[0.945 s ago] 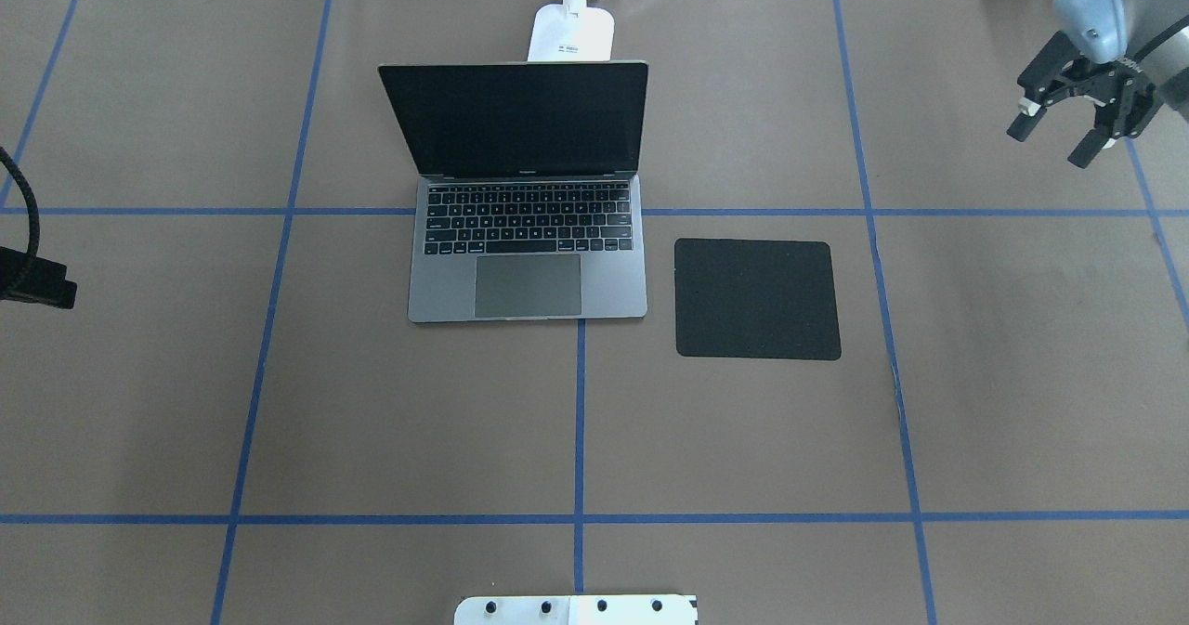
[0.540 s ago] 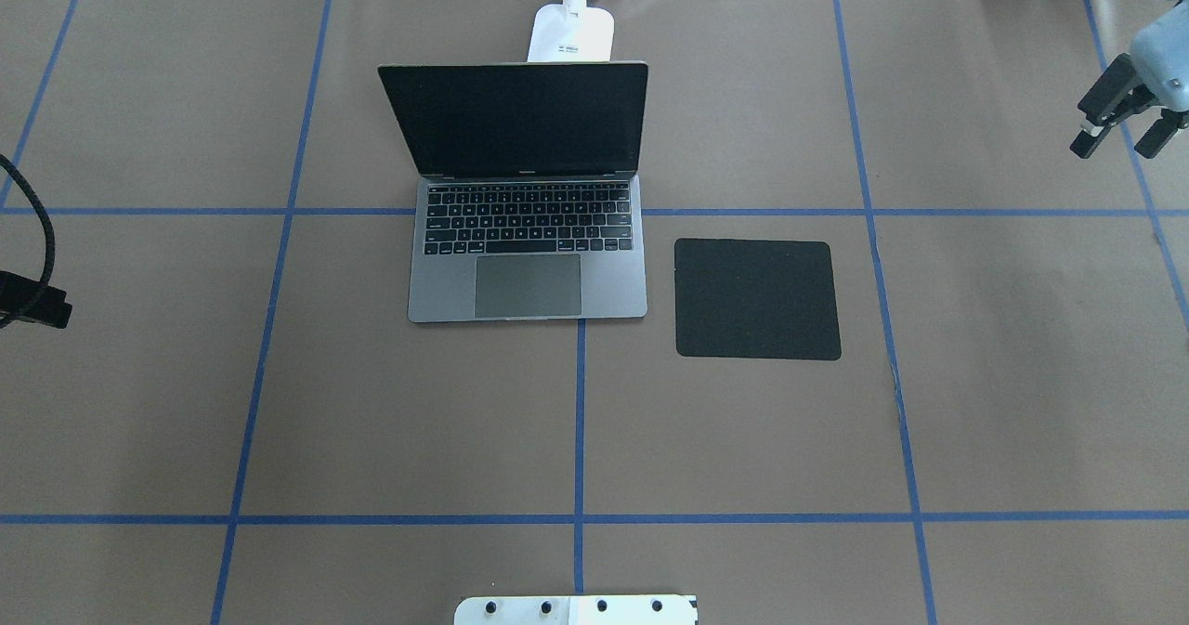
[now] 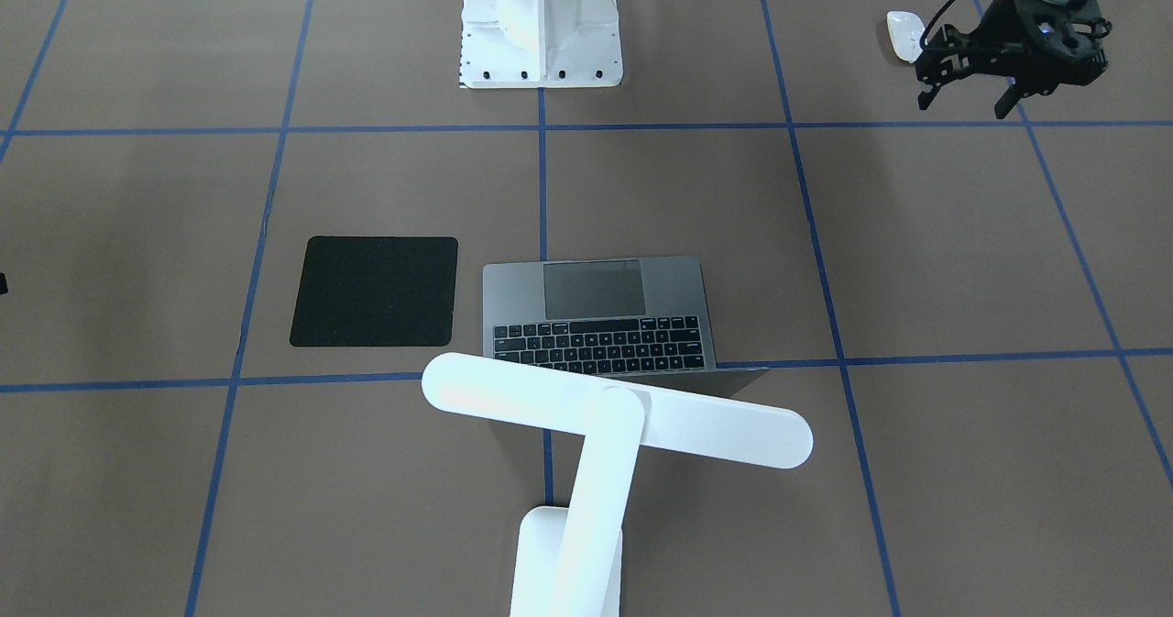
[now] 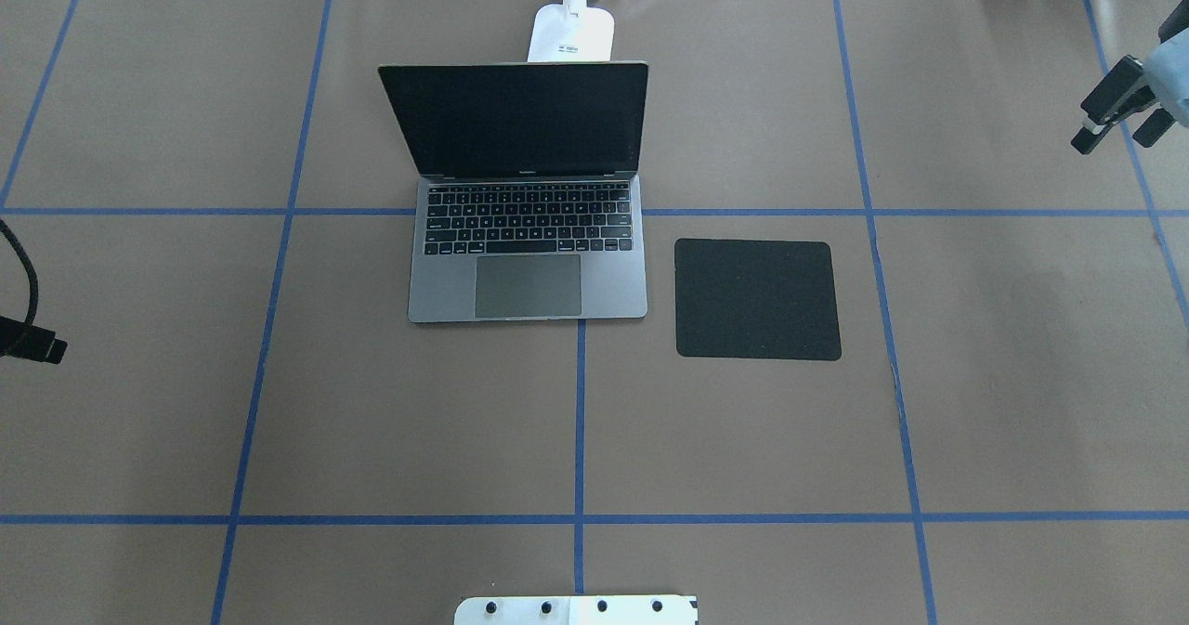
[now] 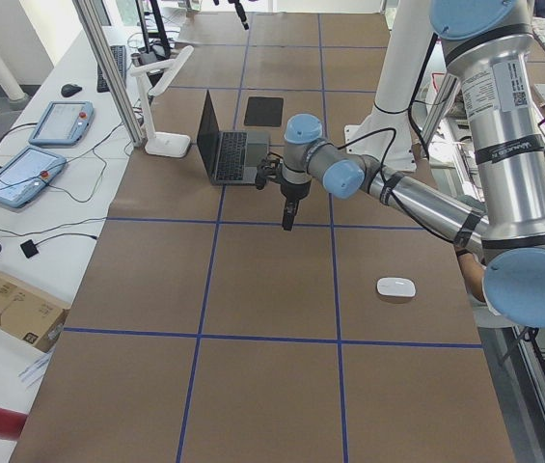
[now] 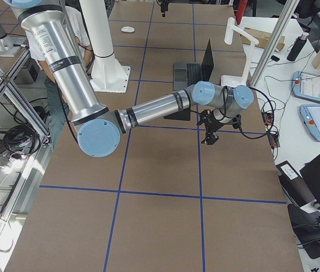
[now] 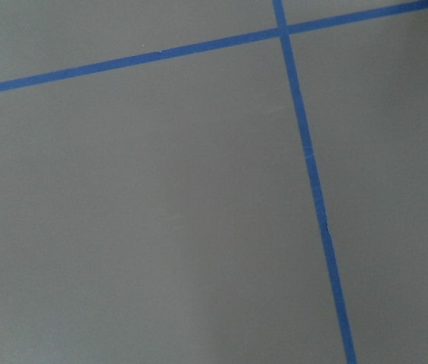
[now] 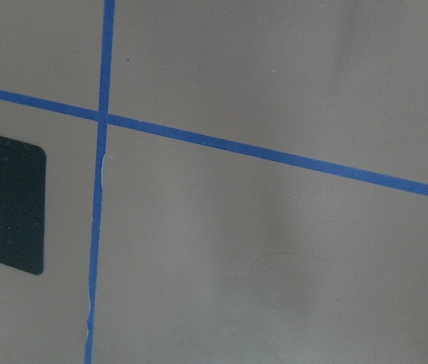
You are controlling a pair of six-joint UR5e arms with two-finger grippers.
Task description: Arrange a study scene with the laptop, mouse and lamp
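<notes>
Laptop open, lamp behind, mouse pad beside; mouse near L gripper, jaws spread, R gripper likewise

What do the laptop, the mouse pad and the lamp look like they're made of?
Laptop: likely anodised or brushed metal, judging by its even matte grey shell with thin, crisp edges.
Mouse pad: probably fabric-topped foam or rubber; it is flat, matte black and shows no shine.
Lamp: seemingly smooth white plastic, uniform and slightly glossy, though painted metal is possible.
</notes>
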